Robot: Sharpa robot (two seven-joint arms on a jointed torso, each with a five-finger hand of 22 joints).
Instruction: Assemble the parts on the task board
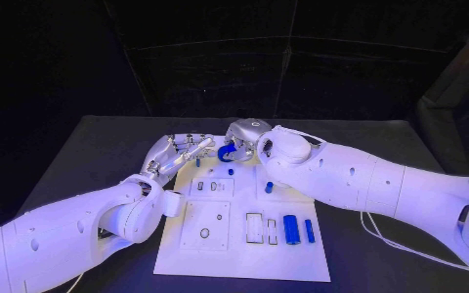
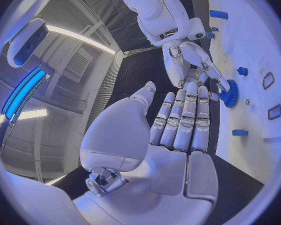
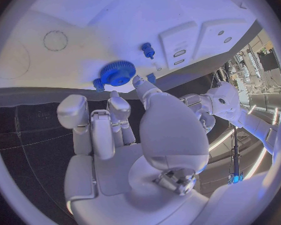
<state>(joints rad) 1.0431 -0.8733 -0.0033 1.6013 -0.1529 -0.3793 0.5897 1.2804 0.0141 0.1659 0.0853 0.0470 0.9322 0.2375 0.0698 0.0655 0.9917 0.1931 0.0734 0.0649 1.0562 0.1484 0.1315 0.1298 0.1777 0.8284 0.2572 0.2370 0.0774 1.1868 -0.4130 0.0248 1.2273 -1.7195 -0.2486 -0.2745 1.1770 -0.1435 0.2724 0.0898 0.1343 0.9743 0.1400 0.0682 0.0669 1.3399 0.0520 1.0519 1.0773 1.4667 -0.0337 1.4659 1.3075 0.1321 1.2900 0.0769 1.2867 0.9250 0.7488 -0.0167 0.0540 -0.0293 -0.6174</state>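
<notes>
Right robot hand [image 3: 125, 135] pinches blue gear [image 3: 118, 73]; left robot hand [image 2: 178, 120] spread, empty; no legible writing.

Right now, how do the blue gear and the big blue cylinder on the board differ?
The blue gear is toothed and round; the big blue cylinder is smooth and long. The gear sits at the board's far end at the right hand's fingertips; the cylinder lies untouched at the task board's near end. Both are blue.
</notes>
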